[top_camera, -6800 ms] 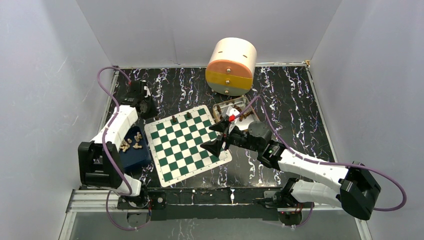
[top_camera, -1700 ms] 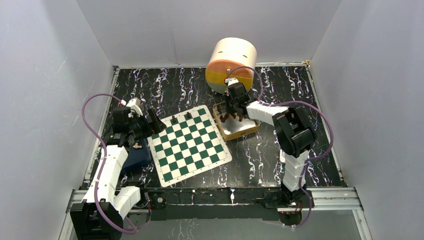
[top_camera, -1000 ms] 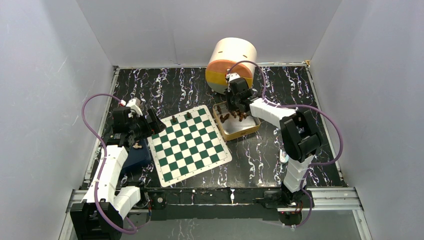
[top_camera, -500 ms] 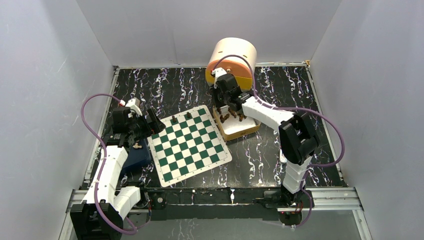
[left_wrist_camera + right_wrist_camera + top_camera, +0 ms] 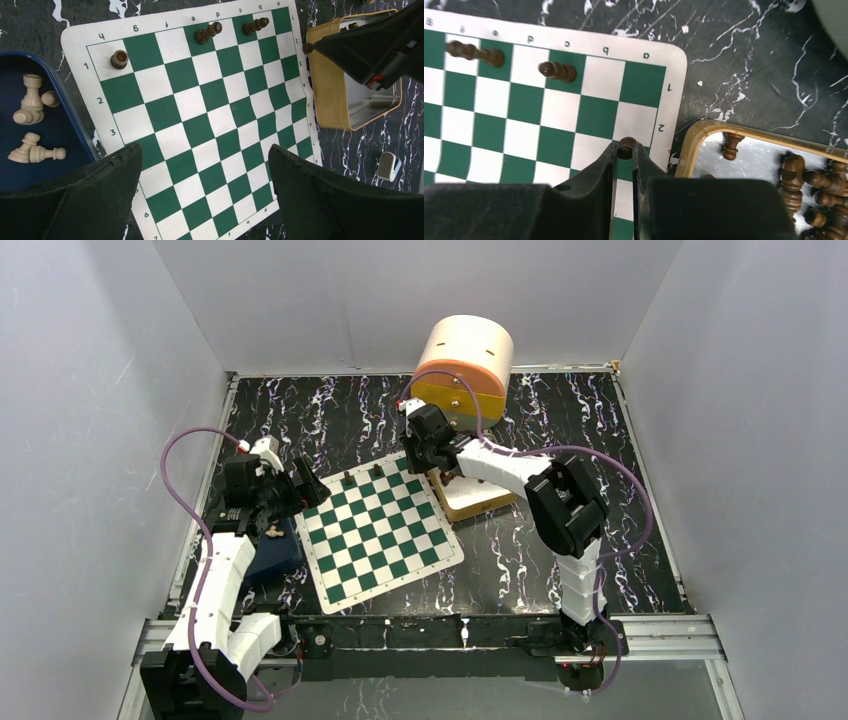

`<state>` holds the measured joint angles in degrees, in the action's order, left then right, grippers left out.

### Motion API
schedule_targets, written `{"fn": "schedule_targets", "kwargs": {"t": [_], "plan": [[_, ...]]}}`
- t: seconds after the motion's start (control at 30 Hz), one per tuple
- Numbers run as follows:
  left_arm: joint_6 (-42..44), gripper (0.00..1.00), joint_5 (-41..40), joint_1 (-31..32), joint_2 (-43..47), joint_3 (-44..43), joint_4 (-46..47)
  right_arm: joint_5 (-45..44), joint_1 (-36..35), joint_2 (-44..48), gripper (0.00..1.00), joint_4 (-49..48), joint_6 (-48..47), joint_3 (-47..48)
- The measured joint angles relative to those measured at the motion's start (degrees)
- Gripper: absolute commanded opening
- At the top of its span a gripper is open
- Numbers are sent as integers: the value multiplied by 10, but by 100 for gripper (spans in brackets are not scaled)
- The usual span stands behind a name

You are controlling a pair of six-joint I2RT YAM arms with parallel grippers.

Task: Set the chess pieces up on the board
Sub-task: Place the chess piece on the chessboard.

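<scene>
Top external gives you the layout: the board (image 5: 375, 530) lies mid-bench (image 5: 330, 410), with a tan tray (image 5: 490, 502) just beside its right edge, a blue tray (image 5: 275, 552) at its left and a round drawer unit (image 5: 462, 365) at the back. On the far row you get a piece on e1 (image 5: 347, 480) and a piece on c1 (image 5: 376, 472). The right jaws hang over the board's far right corner, but from up here you can't tell what they carry.

Right wrist settles it: the right jaws are narrow, pinched on the head of a dark piece (image 5: 626, 146) over the board's right edge, by the 2 mark. You can't tell whether its base touches the mat. Here you also see the spare pieces (image 5: 809, 180) heaped at one end of the tan tray.

Left wrist adds what the others miss: a piece on h1 (image 5: 119, 59), hidden by the left arm from above, and white pieces (image 5: 31, 100) lying in the blue tray. The left jaws are spread wide over the board's left side, holding nothing.
</scene>
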<state>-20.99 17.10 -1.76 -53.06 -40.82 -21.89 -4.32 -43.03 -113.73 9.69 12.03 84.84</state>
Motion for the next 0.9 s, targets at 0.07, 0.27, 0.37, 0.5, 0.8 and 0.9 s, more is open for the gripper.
{"fn": "schedule_targets", "kwargs": {"t": [0.07,0.27,0.37,0.5,0.8,0.9], "plan": [[0,93,0,0,0,0,0,0,-1,-15,15,5,0,2],[0,93,0,0,0,0,0,0,-1,-41,15,9,1,15],[0,93,0,0,0,0,0,0,-2,-48,15,8,1,22],[0,93,0,0,0,0,0,0,-2,-54,15,8,2,29],[0,93,0,0,0,0,0,0,-6,-60,20,5,2,30],[0,93,0,0,0,0,0,-1,-6,-65,23,4,2,30]]}}
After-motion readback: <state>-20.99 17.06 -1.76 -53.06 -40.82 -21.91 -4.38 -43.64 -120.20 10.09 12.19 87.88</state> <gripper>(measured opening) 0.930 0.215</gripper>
